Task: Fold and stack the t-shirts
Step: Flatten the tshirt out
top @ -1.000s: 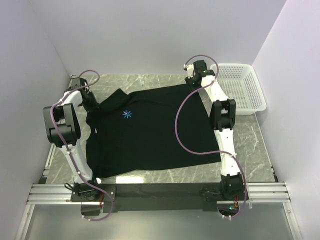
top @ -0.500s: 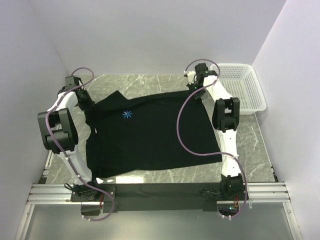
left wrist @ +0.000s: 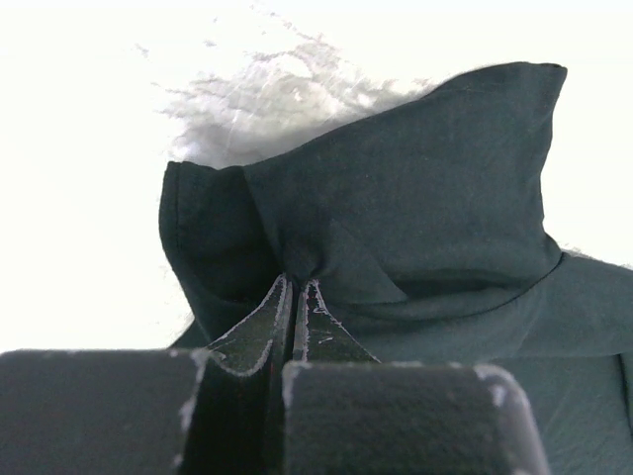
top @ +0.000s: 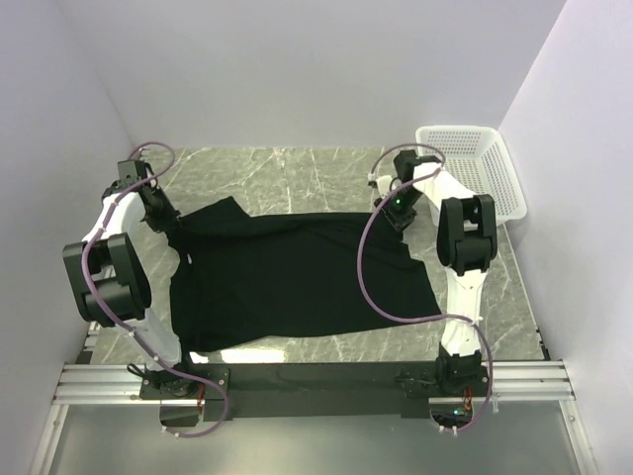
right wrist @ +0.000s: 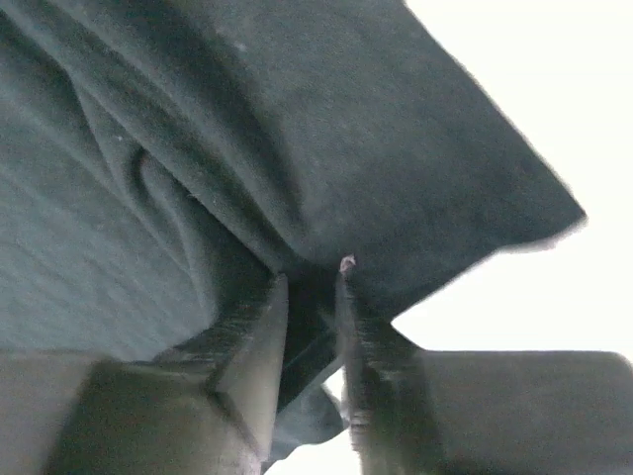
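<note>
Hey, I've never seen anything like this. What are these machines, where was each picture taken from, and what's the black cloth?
The machines are a left robot arm and a right robot arm, bolted at the near edge of a marble-patterned table. The wide picture looks down from above; the other two come from a camera on each wrist. The black cloth is a t-shirt lying on the table, its far part folded toward the near side. The left claw is pinched shut on its far left end, the right claw slightly open at its far right. A white basket stands at the far right corner.
</note>
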`<action>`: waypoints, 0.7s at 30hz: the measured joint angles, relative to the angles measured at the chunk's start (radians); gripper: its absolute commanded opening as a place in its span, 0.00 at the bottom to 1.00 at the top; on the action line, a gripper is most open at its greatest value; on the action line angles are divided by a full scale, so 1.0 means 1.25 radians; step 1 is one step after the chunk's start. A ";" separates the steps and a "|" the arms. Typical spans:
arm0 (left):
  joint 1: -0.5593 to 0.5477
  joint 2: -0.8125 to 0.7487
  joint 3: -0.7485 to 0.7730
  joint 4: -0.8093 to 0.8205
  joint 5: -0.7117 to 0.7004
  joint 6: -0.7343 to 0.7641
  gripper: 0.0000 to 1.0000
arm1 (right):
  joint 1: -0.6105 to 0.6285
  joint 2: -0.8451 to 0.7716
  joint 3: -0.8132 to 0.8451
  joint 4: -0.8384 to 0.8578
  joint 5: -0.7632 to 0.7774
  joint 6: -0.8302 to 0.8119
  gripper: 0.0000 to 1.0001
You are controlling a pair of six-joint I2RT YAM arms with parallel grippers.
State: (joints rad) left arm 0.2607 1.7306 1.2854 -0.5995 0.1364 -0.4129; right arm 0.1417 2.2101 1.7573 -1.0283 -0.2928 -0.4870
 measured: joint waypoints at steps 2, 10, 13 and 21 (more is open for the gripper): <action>0.003 -0.008 -0.003 -0.006 -0.002 0.000 0.01 | -0.009 -0.001 0.035 -0.013 -0.014 -0.004 0.56; 0.008 -0.011 -0.003 -0.008 -0.002 0.001 0.00 | -0.049 0.007 0.320 -0.026 -0.024 -0.048 0.64; 0.008 -0.011 -0.003 -0.007 -0.001 0.001 0.01 | -0.049 0.031 0.355 -0.037 -0.025 -0.081 0.64; 0.009 -0.011 -0.003 -0.002 0.007 0.001 0.01 | -0.034 0.112 0.285 -0.078 -0.022 -0.186 0.66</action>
State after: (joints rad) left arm 0.2714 1.7172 1.2819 -0.6022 0.1448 -0.4122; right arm 0.0998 2.3501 2.1132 -1.1259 -0.3202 -0.7193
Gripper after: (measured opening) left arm 0.021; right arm 0.655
